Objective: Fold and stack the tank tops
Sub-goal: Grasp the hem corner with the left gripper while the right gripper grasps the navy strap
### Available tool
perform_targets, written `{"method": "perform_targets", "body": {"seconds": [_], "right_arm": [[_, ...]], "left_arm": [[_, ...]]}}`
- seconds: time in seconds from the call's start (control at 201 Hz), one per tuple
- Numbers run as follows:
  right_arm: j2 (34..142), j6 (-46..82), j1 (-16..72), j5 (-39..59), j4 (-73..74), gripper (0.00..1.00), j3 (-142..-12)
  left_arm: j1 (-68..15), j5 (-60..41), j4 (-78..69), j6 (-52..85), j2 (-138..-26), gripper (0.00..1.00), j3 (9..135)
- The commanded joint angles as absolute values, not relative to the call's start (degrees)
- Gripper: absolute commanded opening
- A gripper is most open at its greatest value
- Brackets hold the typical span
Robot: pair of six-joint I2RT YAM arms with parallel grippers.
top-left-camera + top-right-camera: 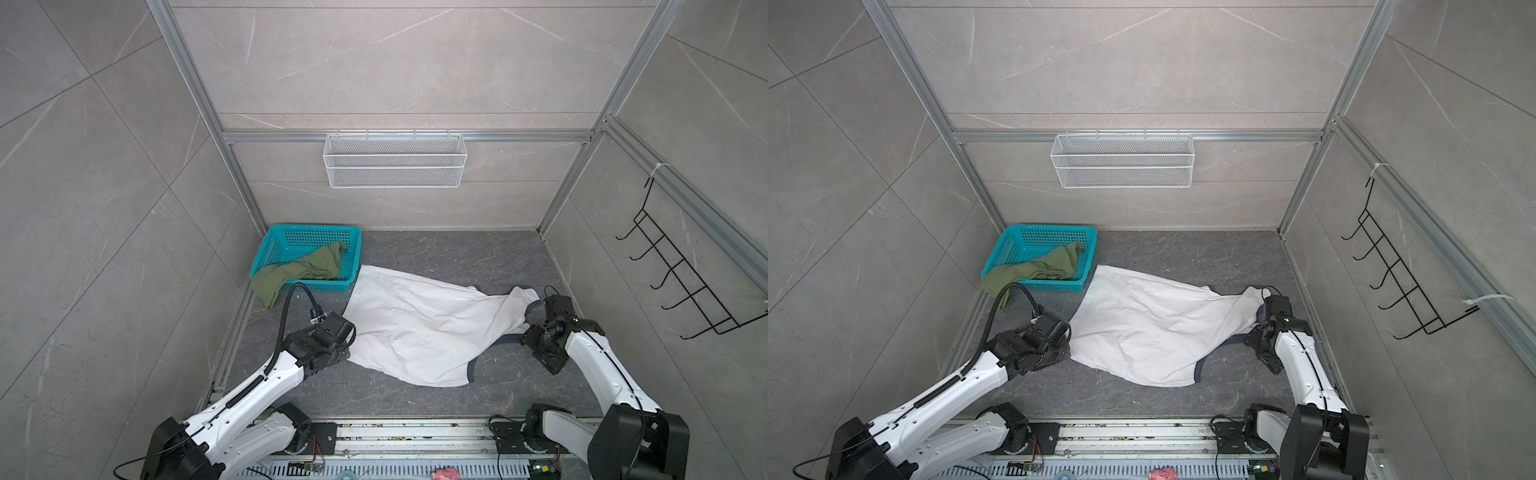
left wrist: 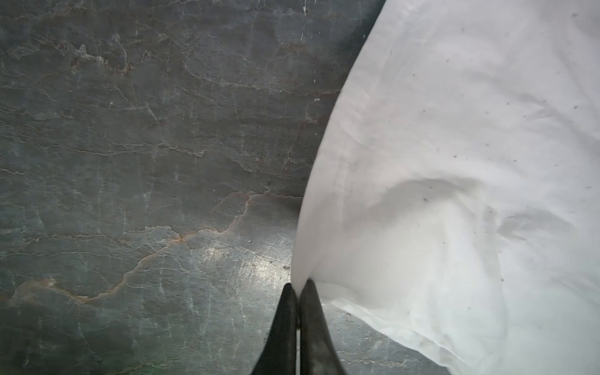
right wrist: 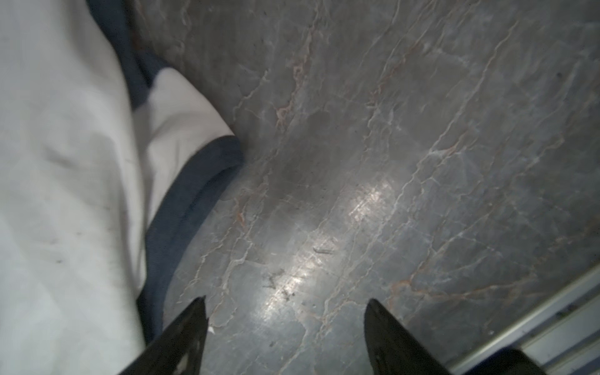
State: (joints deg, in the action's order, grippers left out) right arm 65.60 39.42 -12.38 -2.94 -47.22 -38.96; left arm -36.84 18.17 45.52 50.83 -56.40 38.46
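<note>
While the left gripper (image 2: 297,287) pinches the white tank top (image 1: 415,328), the right gripper (image 3: 285,308) gapes beside its navy trim (image 3: 181,207); closing there may catch nothing.

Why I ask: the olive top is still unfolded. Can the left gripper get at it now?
Probably, once freed: the olive tank top drapes over the teal basket's rim with nothing between, but the left gripper is shut on the white tank top's edge.
</note>
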Motion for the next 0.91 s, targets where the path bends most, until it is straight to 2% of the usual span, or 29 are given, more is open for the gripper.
{"method": "perform_targets", "body": {"seconds": [0.0, 0.194, 0.503, 0.747, 0.901], "right_arm": [[68.38, 40.11, -15.00, 0.57, -41.22, 0.64, -38.03], [77.29, 35.94, -19.80, 7.28, -33.35, 0.46, -39.80], [83.64, 34.08, -20.41, 13.52, -26.57, 0.47, -42.10], [87.55, 34.70, -20.41, 12.39, -26.28, 0.46, -44.27], [85.18, 35.23, -20.41, 14.57, -25.93, 0.48, -44.06]], "left_arm": [[-36.04, 18.39, 44.16, 49.05, -54.89, 0.00, 36.59], [-35.61, 16.99, 42.06, 47.93, -54.25, 0.00, 34.31], [-34.70, 15.89, 40.97, 46.14, -54.06, 0.00, 33.17], [-34.35, 15.21, 40.42, 46.05, -54.84, 0.00, 33.28], [-34.32, 15.55, 41.04, 46.65, -54.43, 0.00, 33.14]]}}
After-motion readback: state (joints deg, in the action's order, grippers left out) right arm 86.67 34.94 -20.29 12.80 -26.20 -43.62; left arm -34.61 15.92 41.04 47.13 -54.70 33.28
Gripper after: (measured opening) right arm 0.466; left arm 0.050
